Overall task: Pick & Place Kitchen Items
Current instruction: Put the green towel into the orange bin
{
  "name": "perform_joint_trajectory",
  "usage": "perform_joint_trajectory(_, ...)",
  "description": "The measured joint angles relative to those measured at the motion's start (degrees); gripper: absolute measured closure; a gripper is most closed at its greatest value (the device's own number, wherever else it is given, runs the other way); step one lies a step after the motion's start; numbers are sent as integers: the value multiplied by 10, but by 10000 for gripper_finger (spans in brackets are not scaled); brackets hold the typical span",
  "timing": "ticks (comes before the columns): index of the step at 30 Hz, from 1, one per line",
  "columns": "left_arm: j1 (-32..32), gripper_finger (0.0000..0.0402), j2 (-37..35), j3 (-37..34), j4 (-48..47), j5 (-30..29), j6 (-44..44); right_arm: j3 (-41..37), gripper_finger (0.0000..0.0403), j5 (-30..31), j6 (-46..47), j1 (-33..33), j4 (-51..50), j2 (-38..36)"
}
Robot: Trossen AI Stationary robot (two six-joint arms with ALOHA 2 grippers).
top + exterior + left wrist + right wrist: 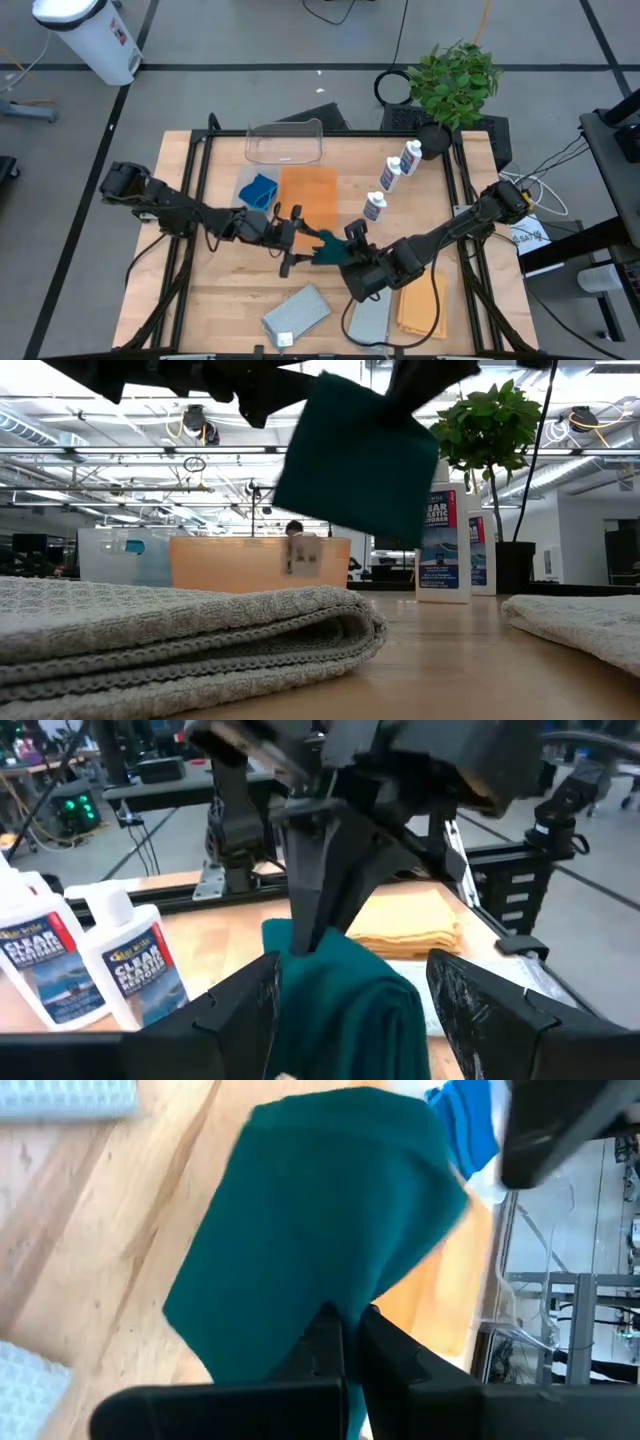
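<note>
A dark green square pad (325, 246) hangs in the air over the table's middle, with my right gripper (343, 252) shut on it. My left gripper (298, 240) is open and comes level from the table's left. Its two fingers (240, 1010) stand on either side of the pad (345, 1010). In the low view the pad (358, 455) hangs tilted, well clear of the wood. My right gripper pinches the pad's upper edge (300, 935) between its two shut fingers (325, 1342), slanting down from the table's right side. The pad hangs below the fingers, clear of the table and slightly bunched. My left gripper: I cannot tell whether its fingers touch the pad.
Three white bottles (390, 178) stand at the back right. An orange bin (308, 190) and a blue cloth in a clear bin lie behind the grippers, beyond them a clear tub (285, 140). Grey cloths (297, 312) and an orange folded cloth (420, 305) lie at the front. A plant (455, 80) stands beyond the far right corner.
</note>
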Motion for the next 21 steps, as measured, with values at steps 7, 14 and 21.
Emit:
perform_joint_trajectory(7,11,146,-5,0,12,65,24,-20,403,-1,-19,2,29,0)
perform_joint_trajectory(14,29,146,-3,0,-9,159,-33,-20,403,-2,-90,3,100,0)
perform_joint_trajectory(21,49,146,-4,0,-40,159,-60,-20,403,-2,-134,3,139,0)
